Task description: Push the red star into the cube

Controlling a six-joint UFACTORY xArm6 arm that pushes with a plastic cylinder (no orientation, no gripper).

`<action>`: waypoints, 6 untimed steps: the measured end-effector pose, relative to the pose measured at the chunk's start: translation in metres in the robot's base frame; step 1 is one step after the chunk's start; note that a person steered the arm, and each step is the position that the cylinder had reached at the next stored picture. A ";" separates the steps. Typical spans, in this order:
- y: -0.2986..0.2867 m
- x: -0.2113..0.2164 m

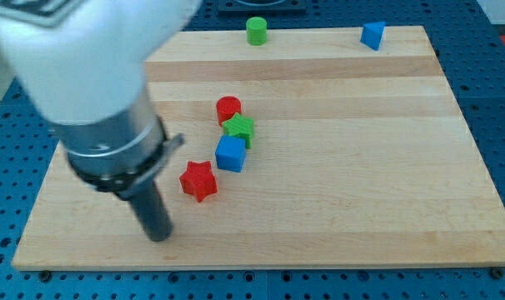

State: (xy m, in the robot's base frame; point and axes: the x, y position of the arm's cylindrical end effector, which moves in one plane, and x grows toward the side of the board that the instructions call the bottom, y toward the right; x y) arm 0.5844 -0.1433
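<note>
My tip (160,236) holds nothing and rests on the near left of the board (361,208), just left of and nearer than the red star (198,180). The star sits close to the blue cube (231,154), apparently with a small gap. The push is left to do.

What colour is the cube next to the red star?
Blue. The cube sits just right of the red star; the camera view shows it.
</note>
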 end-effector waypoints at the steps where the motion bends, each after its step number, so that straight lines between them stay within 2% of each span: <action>1: 0.012 -0.032; 3: 0.076 -0.042; 4: 0.058 -0.020; 5: -0.027 -0.010; 6: -0.131 -0.046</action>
